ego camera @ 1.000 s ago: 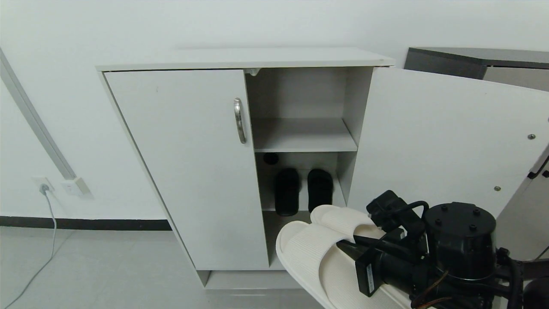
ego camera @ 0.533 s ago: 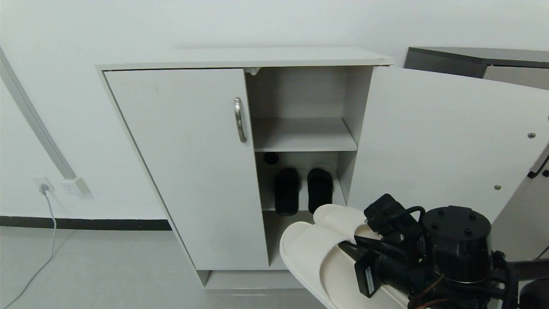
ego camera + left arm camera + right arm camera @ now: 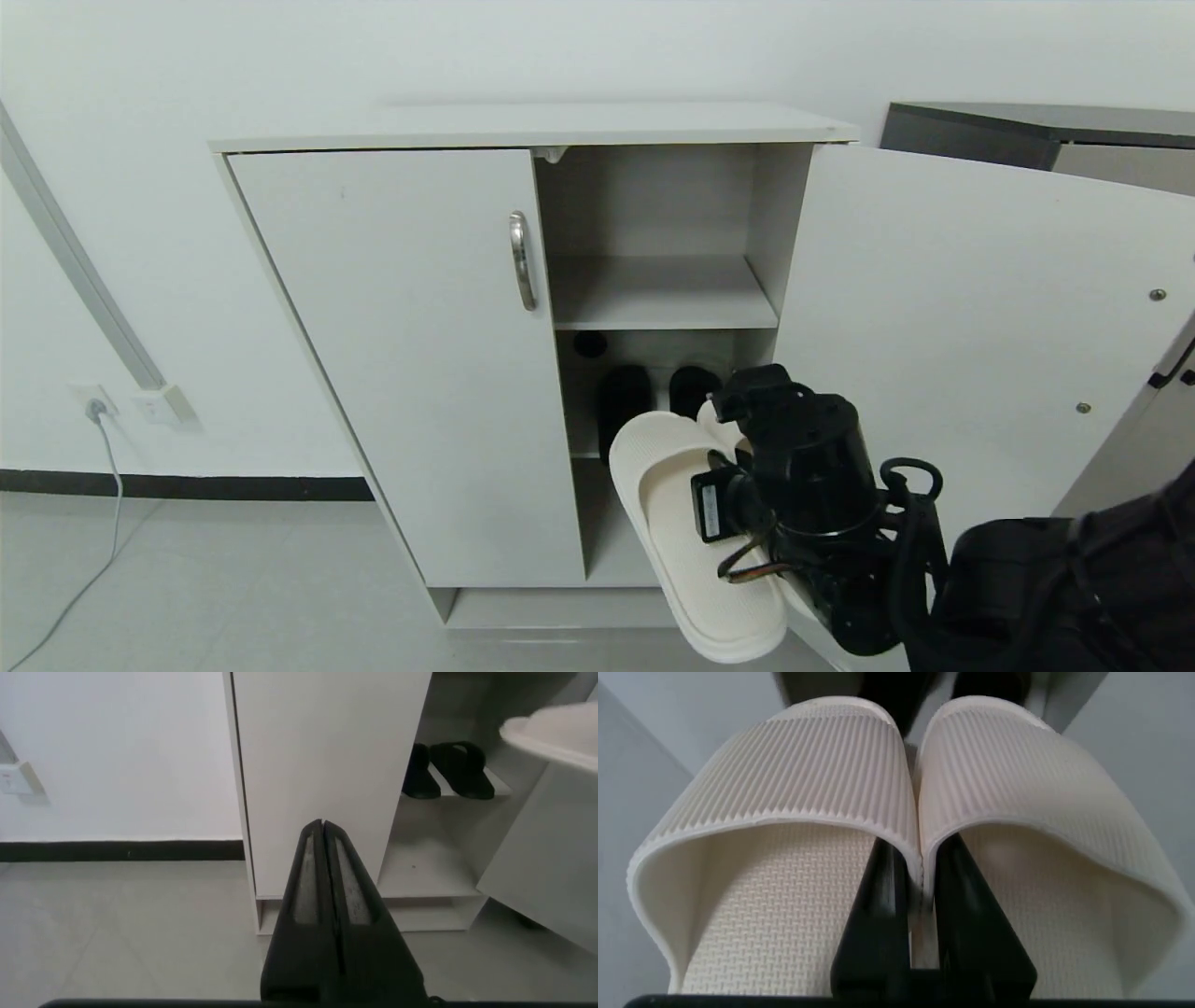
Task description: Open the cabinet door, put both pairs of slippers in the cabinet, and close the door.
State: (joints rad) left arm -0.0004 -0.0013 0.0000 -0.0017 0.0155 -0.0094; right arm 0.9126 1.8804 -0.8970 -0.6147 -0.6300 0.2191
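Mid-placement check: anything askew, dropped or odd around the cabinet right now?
Nothing stands out. The right hand grips the white slippers together as a pair before the open cabinet; the black slippers sit side by side inside.

1. Illumination was bright, even and diffuse across the white wall [image 3: 597, 47].
2. The white two-door laminate cabinet [image 3: 401, 373] was shaded inside, darkest around the black slippers [image 3: 624, 397].
3. The cream ribbed slippers [image 3: 813, 784] showed soft shadow beneath their straps.
4. Cabinet edges leaned outward near the head view's borders.
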